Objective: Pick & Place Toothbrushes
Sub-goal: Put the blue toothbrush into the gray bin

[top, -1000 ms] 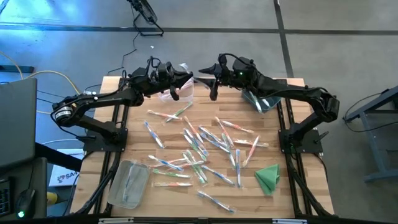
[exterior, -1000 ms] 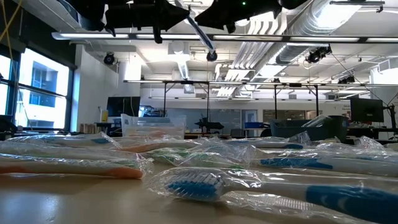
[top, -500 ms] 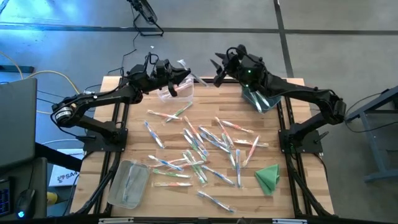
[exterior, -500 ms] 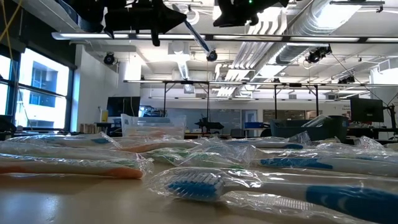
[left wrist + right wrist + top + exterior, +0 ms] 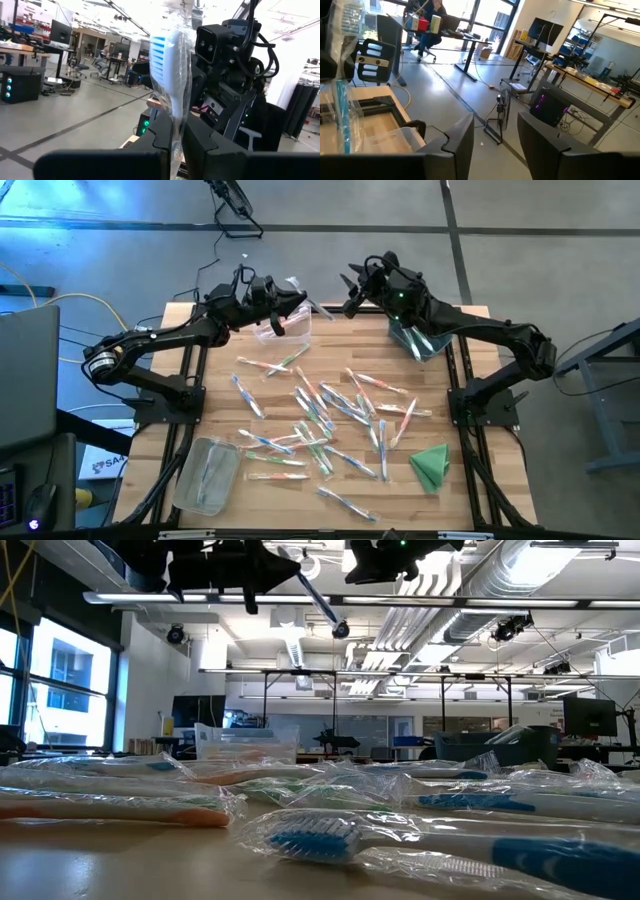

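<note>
The left pincer point(image 5: 176, 131) pinches a wrapped blue-bristled toothbrush point(image 5: 167, 60) upright, raised above the clear bin point(image 5: 285, 327) at the worktop's point(image 5: 220, 395) far edge. The right pincer point(image 5: 495, 131), spread and empty, hovers nearby. More wrapped toothbrushes point(image 5: 325, 415) lie scattered mid-worktop.

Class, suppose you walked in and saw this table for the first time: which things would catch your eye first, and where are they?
First, the heap of wrapped toothbrushes scattered across the middle of the wooden table. Next, at the far edge, the left gripper is shut on a blue-bristled toothbrush in its wrapper, held up facing the right gripper, which is open and empty. A folded green cloth lies near the table's front right corner.
</note>
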Available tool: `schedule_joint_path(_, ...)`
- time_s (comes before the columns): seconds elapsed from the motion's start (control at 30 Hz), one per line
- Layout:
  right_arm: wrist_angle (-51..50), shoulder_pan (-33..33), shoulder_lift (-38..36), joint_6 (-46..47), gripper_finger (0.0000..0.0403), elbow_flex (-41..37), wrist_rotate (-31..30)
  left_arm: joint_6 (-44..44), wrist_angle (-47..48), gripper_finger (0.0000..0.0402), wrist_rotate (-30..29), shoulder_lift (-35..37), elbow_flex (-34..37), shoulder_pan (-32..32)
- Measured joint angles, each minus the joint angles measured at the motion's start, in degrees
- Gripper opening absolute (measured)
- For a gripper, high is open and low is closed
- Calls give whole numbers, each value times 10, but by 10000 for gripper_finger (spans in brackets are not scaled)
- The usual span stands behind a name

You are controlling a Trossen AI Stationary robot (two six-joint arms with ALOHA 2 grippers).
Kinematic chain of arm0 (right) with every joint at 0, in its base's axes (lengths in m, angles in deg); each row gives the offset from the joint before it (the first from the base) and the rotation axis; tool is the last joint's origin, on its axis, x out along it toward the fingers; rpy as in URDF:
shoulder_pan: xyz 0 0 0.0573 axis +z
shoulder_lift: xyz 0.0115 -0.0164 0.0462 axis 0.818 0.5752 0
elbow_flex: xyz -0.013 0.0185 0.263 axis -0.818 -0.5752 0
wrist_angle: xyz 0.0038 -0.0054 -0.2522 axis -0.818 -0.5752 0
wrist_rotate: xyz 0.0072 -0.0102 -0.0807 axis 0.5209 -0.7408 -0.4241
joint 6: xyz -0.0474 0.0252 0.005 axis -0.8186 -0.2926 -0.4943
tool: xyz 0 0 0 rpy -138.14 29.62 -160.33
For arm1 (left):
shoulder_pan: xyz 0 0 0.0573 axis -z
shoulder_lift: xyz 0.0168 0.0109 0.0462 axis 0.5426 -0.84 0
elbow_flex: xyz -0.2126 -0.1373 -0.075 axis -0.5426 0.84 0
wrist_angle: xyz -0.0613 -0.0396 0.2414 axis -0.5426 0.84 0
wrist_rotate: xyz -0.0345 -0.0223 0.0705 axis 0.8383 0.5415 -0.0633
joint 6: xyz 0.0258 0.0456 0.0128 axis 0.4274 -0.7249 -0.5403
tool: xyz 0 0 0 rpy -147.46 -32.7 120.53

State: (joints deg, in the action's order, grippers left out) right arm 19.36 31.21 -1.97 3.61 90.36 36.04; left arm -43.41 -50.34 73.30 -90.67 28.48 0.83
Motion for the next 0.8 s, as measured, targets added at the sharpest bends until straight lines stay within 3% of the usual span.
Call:
schedule_joint_path(0.33,0,-8,0,-26,144,0,-7,5,22,19,16,15,0,-8)
schedule_joint_path(0.8,1,-28,0,-30,144,0,-7,15,230,19,15,145,0,-56)
